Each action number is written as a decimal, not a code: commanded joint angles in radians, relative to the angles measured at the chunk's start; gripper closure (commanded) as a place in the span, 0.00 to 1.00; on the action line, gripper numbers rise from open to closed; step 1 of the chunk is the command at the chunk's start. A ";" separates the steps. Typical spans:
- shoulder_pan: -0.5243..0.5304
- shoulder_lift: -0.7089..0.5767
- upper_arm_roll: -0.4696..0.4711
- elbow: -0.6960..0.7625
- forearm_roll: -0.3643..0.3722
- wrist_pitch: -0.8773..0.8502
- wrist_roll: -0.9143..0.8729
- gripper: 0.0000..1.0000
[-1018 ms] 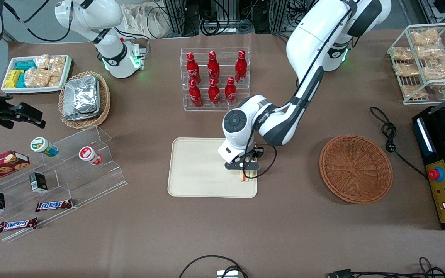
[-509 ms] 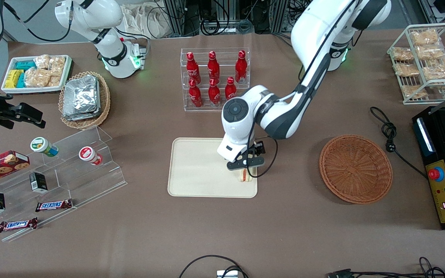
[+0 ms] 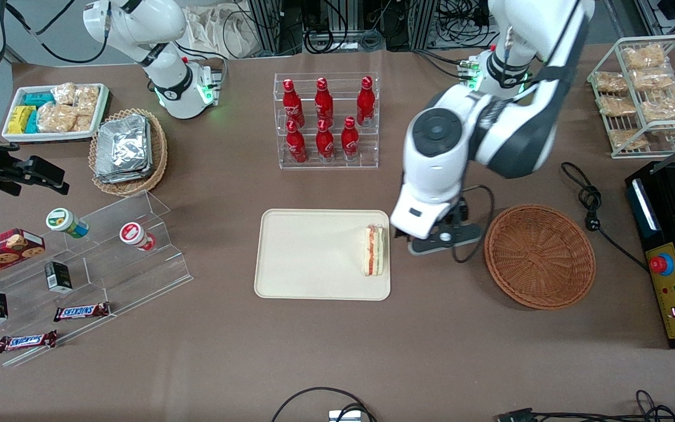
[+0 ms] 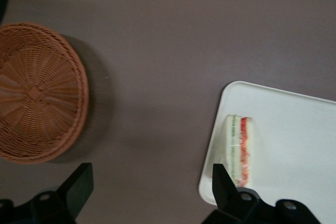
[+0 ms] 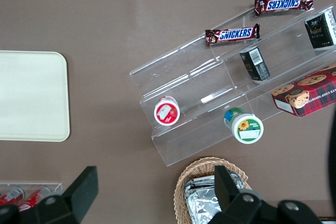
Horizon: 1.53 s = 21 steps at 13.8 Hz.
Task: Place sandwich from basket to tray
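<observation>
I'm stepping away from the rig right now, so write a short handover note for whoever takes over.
Gripper: open, holding nothing, above bare table between the tray and the basket.
Sandwich: lying on the tray, close to the rim that faces the basket.
Basket: nothing in it.
Done: sandwich placed on the tray and released.
Left: nothing of the placing itself; at most, park the arm.
</observation>
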<state>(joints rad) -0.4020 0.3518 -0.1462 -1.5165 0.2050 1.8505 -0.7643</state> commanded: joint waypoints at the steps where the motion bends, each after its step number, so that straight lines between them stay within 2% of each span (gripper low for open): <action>1: 0.084 -0.187 -0.009 -0.213 -0.045 0.022 0.158 0.00; 5: 0.225 -0.387 -0.004 -0.407 -0.096 0.068 0.405 0.00; 6: 0.265 -0.414 -0.004 -0.409 -0.133 0.064 0.449 0.00; 9: 0.340 -0.467 -0.004 -0.390 -0.177 0.038 0.484 0.00; 13: 0.396 -0.470 0.008 -0.337 -0.184 -0.029 0.494 0.00; 16: 0.428 -0.464 0.014 -0.268 -0.227 -0.140 0.597 0.00; 21: 0.428 -0.459 0.014 -0.258 -0.225 -0.146 0.597 0.00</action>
